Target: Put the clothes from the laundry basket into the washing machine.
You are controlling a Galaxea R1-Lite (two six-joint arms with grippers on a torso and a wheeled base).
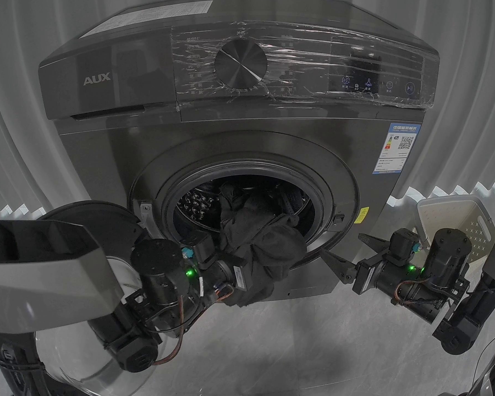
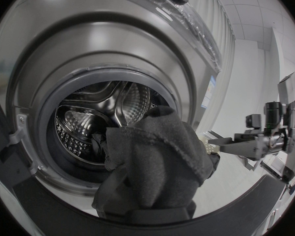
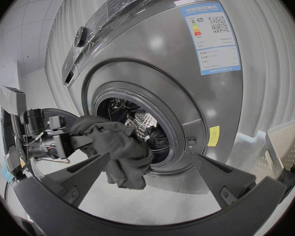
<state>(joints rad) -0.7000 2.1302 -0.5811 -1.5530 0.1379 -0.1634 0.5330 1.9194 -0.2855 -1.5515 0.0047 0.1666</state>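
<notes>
left hand clamped on limp black cloth at washer round mouth, centre | right hand spread apart, empty, lower right, near perforated plastic basket

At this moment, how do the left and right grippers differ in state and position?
The left gripper is shut on a dark garment; the right gripper is open and empty. The left gripper sits before the washing machine's drum opening; the right gripper is off to its side, nearer the laundry basket. Both point toward the machine.
</notes>
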